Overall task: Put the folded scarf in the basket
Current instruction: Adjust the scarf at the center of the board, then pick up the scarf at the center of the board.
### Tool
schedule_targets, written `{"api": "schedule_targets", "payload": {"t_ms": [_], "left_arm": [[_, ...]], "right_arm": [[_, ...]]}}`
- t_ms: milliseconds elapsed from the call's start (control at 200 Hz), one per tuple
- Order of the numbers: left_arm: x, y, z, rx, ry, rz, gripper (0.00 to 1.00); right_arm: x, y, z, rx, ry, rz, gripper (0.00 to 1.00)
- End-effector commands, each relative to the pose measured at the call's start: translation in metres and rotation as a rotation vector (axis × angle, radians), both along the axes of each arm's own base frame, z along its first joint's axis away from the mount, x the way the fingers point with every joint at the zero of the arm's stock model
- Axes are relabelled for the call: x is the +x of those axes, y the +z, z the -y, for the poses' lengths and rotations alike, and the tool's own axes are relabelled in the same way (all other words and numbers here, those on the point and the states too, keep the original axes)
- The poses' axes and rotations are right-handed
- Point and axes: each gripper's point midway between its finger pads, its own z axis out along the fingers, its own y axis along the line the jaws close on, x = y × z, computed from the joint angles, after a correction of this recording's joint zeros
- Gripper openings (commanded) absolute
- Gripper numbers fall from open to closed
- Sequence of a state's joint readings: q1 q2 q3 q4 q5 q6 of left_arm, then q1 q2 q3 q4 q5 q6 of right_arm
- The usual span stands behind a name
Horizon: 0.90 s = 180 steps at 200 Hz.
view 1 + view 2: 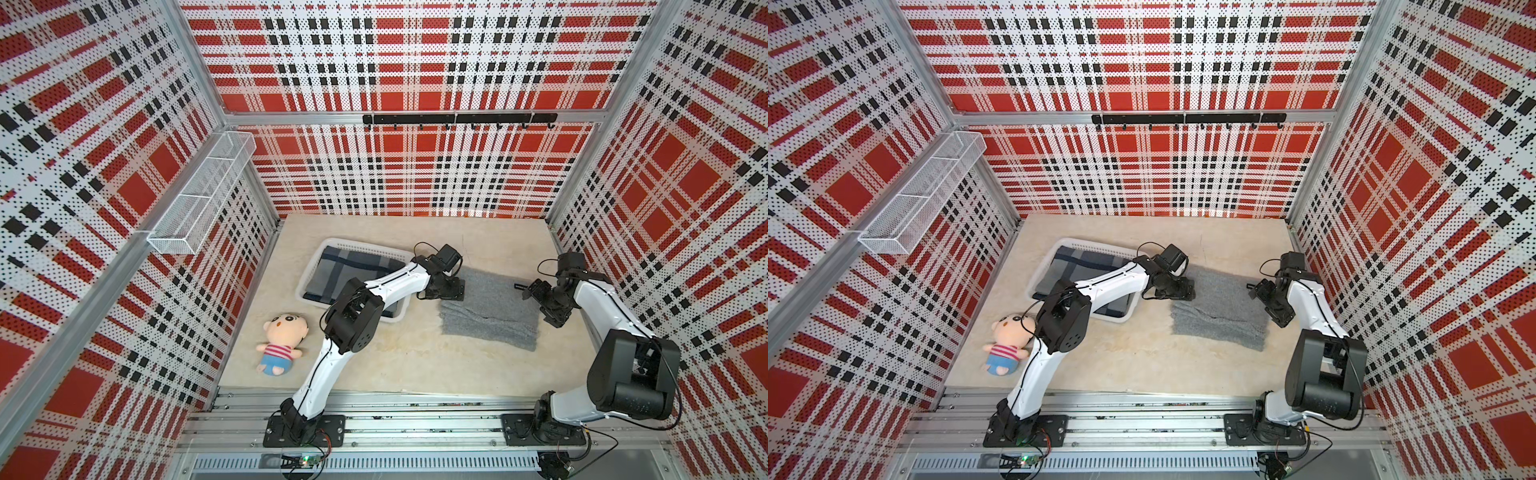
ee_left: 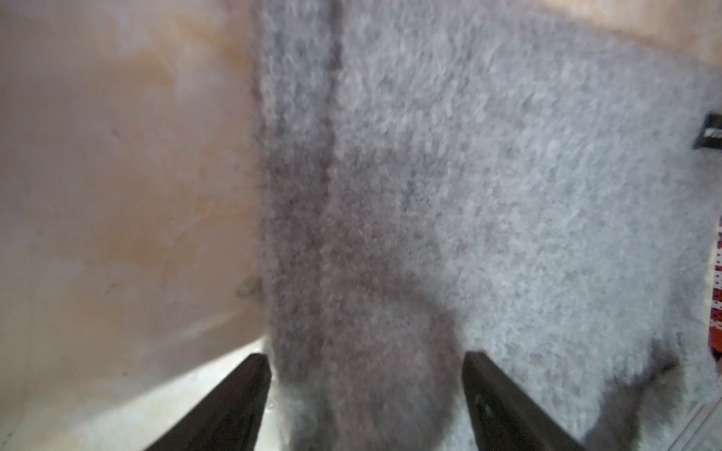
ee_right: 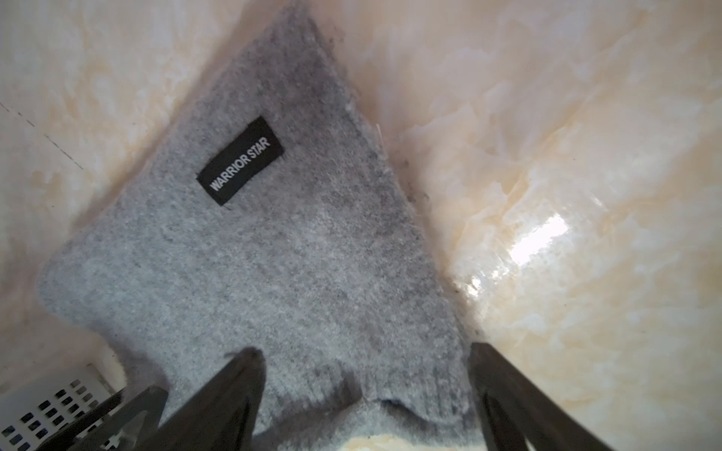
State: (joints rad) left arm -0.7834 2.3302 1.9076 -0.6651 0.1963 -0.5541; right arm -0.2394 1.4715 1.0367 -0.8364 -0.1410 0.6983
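Grey fuzzy knit, the folded scarf (image 1: 490, 309) (image 1: 1221, 316): a rough rectangle, layers stepped along 1 edge, nap soft and slightly matted in the left wrist view (image 2: 488, 195). Sewn near 1 corner, a black label (image 3: 240, 160) reading WARRIOR STAR in white. Lying flat on the marbled cream worktop (image 1: 415, 365), outside the basket (image 1: 312, 266) and just beside it. At the scarf's basket-side edge, left gripper (image 1: 446, 291), jaws spread wide, straddling a fold and clamping nothing. At the opposite corner, right gripper (image 1: 540, 305), jaws likewise wide apart over the cloth, closed on nothing. Inside the white lattice basket, a dark blue-and-grey plaid cloth (image 1: 353, 270). Nearer the robot's base, a plush doll (image 1: 279, 345) in a striped top, face up. On the left wall, a white wire-mesh shelf (image 1: 203, 195); on the back wall, a black hook rail (image 1: 457, 119).
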Motion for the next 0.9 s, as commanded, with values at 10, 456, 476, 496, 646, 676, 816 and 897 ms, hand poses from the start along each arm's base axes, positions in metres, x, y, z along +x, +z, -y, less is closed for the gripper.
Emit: {"api": "schedule_targets", "payload": {"t_ms": [10, 456, 476, 496, 646, 676, 816, 897], "left_arm": [[-0.009, -0.011, 0.007, -0.013, -0.028, -0.053, 0.8], [-0.003, -0.027, 0.0, -0.001, 0.004, -0.083, 0.44], [-0.001, -0.027, -0.001, -0.005, 0.01, -0.082, 0.44], [0.0, -0.027, -0.001, -0.009, 0.012, -0.083, 0.43], [0.003, -0.025, 0.003, -0.054, 0.009, -0.098, 0.46], [0.001, -0.025, 0.006, -0.063, 0.0, -0.104, 0.46], [-0.005, -0.026, 0.013, -0.082, -0.026, -0.125, 0.45], [-0.006, -0.025, 0.015, -0.092, -0.031, -0.129, 0.45]], "right_arm": [[0.004, 0.003, 0.008, -0.011, -0.018, 0.033, 0.89], [-0.011, -0.043, -0.009, 0.157, -0.009, -0.034, 0.85], [-0.013, -0.046, -0.011, 0.166, -0.008, -0.039, 0.84], [-0.015, -0.047, -0.013, 0.172, -0.007, -0.041, 0.84], [-0.027, -0.067, -0.025, 0.239, 0.003, -0.095, 0.82], [-0.03, -0.071, -0.027, 0.247, 0.004, -0.111, 0.81], [-0.028, -0.077, -0.036, 0.254, 0.035, -0.126, 0.78], [-0.027, -0.077, -0.043, 0.257, 0.056, -0.13, 0.74]]}}
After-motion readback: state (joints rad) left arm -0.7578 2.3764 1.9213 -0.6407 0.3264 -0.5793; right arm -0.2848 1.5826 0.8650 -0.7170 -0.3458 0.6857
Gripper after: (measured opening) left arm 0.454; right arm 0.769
